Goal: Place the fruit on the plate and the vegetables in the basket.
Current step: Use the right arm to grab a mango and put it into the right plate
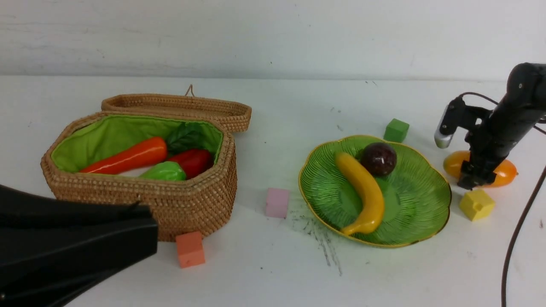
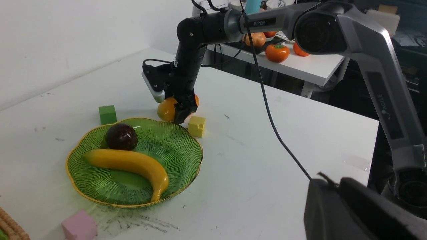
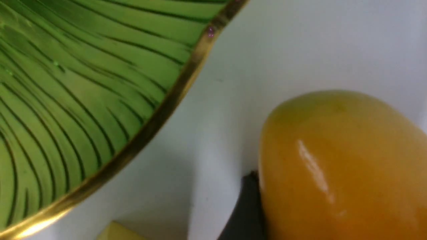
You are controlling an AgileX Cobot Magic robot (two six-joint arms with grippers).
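Right gripper [image 1: 472, 179] down over the mango [image 1: 505, 170] on the table, jaws spread wide around it; grip uncertain. Mango lies just beside the plate [image 1: 426, 204], which holds banana [image 1: 362, 192] and mangosteen [image 1: 379, 158]. Vegetables sit in the basket [image 1: 200, 200]. Left gripper [image 1: 76, 247] clenched, empty.

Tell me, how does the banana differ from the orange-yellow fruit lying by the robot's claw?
The banana is long, curved and plain yellow; the mango is a plump oval, shading to orange. The banana lies on the green plate beside the dark mangosteen; the mango sits on the table outside the plate. Nothing touches the banana, while the right gripper is down over the mango. Both are glossy toy fruits.
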